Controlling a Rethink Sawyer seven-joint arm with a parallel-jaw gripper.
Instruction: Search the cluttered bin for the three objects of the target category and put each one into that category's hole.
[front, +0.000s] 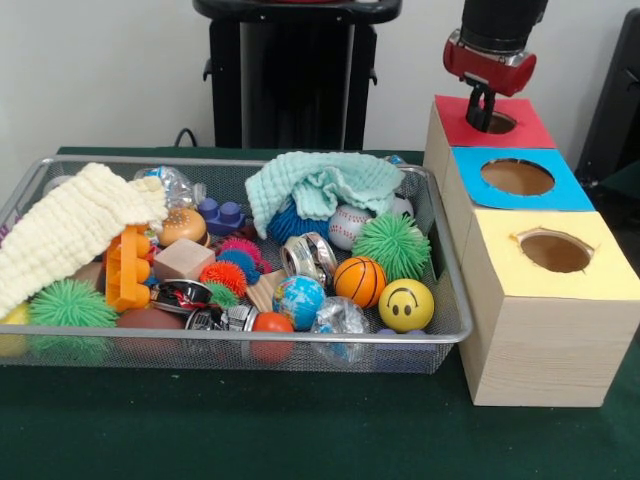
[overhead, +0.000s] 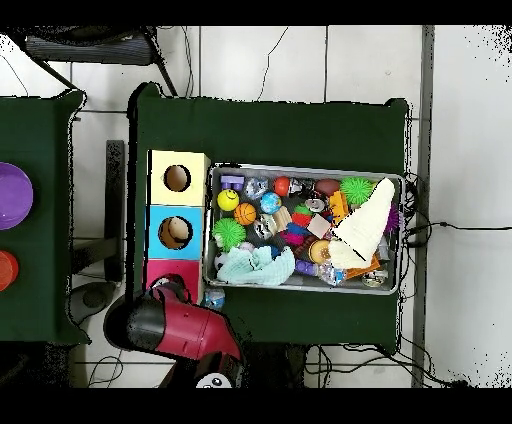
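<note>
The cluttered bin (front: 250, 335), a silver wire-mesh basket, sits on the green table and is full of toys; it also shows in the overhead view (overhead: 305, 168). The hole (front: 503, 123) with the red surround is the far one in a row of pale wooden boxes to the right of the bin. My gripper (front: 482, 116) hangs straight over this hole with its tip at the opening. In the overhead view my red arm (overhead: 180, 325) covers part of the red box (overhead: 160, 272) and hides the gripper. Nothing shows in the gripper.
The blue-surrounded hole (front: 517, 177) and the yellow-surrounded hole (front: 556, 252) lie nearer the camera. The bin holds a basketball (front: 359, 281), a smiley ball (front: 406, 305), a globe ball (front: 299, 300), a baseball (front: 348, 226), a green spiky ball (front: 392, 245), a yellow cloth (front: 70, 235) and a teal cloth (front: 320, 185).
</note>
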